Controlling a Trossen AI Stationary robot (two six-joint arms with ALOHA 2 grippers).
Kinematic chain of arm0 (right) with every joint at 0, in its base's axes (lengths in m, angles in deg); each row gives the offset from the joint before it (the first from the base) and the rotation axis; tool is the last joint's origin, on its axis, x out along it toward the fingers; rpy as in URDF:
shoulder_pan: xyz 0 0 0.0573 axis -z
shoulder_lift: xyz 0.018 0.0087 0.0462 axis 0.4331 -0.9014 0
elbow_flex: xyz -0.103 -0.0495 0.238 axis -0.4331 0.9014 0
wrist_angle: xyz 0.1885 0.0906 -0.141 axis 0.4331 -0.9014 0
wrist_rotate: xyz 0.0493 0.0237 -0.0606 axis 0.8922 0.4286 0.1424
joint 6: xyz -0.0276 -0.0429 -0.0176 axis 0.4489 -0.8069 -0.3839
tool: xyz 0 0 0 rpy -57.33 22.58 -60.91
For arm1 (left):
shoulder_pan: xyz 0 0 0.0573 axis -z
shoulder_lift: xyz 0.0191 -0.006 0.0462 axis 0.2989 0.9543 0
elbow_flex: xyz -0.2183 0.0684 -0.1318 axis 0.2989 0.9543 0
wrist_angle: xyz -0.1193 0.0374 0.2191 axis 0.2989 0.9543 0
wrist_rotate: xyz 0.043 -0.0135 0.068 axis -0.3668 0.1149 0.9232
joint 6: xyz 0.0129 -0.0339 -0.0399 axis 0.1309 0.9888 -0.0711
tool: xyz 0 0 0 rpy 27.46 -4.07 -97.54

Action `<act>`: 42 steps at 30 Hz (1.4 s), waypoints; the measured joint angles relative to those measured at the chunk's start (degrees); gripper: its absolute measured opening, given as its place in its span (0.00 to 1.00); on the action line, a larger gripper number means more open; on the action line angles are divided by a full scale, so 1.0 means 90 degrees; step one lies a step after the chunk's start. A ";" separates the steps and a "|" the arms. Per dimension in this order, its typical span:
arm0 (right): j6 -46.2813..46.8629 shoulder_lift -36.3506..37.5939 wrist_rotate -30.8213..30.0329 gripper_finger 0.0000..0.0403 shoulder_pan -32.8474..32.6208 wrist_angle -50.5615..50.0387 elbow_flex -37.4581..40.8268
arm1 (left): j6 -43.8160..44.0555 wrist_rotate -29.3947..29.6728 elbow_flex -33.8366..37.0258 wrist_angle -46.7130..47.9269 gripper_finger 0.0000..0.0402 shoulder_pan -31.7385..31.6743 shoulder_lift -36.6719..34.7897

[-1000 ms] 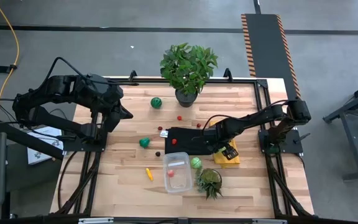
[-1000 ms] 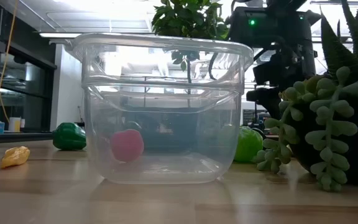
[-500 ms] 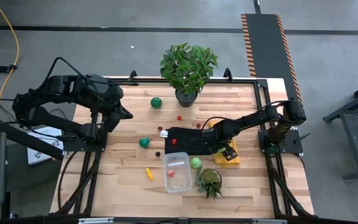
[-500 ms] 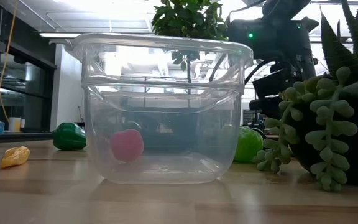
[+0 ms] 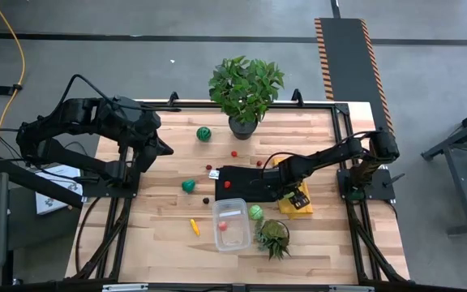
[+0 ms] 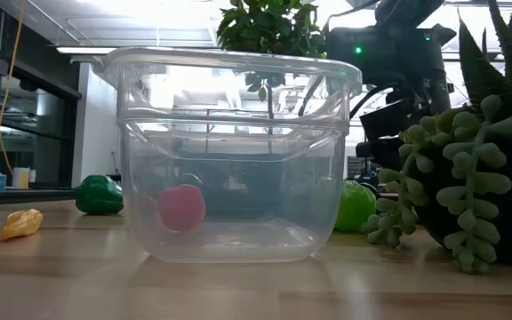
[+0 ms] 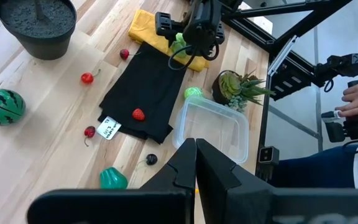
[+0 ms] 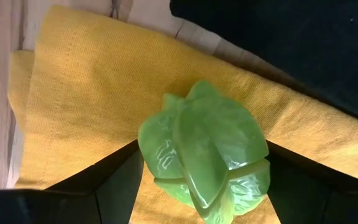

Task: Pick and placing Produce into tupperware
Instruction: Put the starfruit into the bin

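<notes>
My right gripper [image 5: 284,193] points down over the yellow cloth [image 8: 86,93], open. Its fingers [image 8: 114,171] stand close on either side of a light green leafy piece of produce [image 8: 204,155] that lies on the cloth. The clear tupperware [image 5: 230,225] stands near the table's front with a red piece [image 6: 182,207] on its floor. A green round piece [image 5: 254,212] sits on the wood by its right wall. My left gripper [image 7: 194,163] is shut on nothing, raised above the table's left side. My right gripper comes from above, one finger on each side of the leafy piece [image 8: 166,143]. The piece rests on the yellow cloth. I cannot tell whether the fingers touch it.
A black cloth [image 5: 246,182] lies mid-table with a strawberry [image 5: 215,173] by its left end. Cherries [image 5: 234,152], a dark berry [image 5: 205,199], a green pepper [image 5: 188,186], a watermelon piece [image 5: 204,134] and a yellow piece [image 5: 194,226] lie around. A succulent [image 5: 273,235] stands beside the tupperware, a potted plant [image 5: 245,89] at the back.
My right gripper has sunk a little toward the yellow cloth in the first half second, then kept still.
</notes>
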 joint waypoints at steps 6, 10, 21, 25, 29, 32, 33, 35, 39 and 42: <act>0.0053 0.0000 0.0004 0.67 0.0000 0.0000 0.0000 | -0.0002 0.0000 0.0001 0.0000 0.00 0.0001 0.0000; 0.0053 0.0000 0.0027 0.62 0.0000 -0.0002 0.0000 | -0.0002 0.0000 0.0000 0.0000 0.00 0.0000 0.0000; 0.0091 0.0000 0.0046 0.57 0.0000 -0.0009 -0.0004 | -0.0002 0.0000 0.0001 0.0000 0.00 0.0001 0.0000; 0.0118 0.0000 0.0046 0.56 0.0000 -0.0068 -0.0229 | -0.0002 0.0000 0.0000 0.0000 0.00 0.0001 0.0000; 0.0121 0.0000 0.0046 0.56 0.0002 -0.0151 -0.0644 | -0.0005 0.0000 0.0001 0.0000 0.00 0.0001 0.0000; 0.0125 0.0000 0.0046 0.56 0.0005 -0.0270 -0.0948 | -0.0007 0.0000 0.0002 0.0000 0.00 0.0000 -0.0007; 0.0156 0.0000 0.0044 0.56 0.0005 -0.0309 -0.1041 | -0.0012 0.0000 0.0002 0.0000 0.00 0.0000 -0.0012; 0.0200 0.0000 0.0046 0.56 0.0016 -0.0393 -0.1200 | -0.0017 -0.0002 0.0002 0.0000 0.00 0.0000 -0.0019; 0.0289 0.0000 0.0046 0.56 0.0087 -0.0523 -0.1491 | -0.0065 -0.0001 0.0002 0.0000 0.00 0.0002 -0.0049; 0.0407 0.0000 0.0042 0.56 0.0163 -0.0596 -0.1696 | -0.0083 -0.0002 0.0002 0.0002 0.00 0.0002 -0.0063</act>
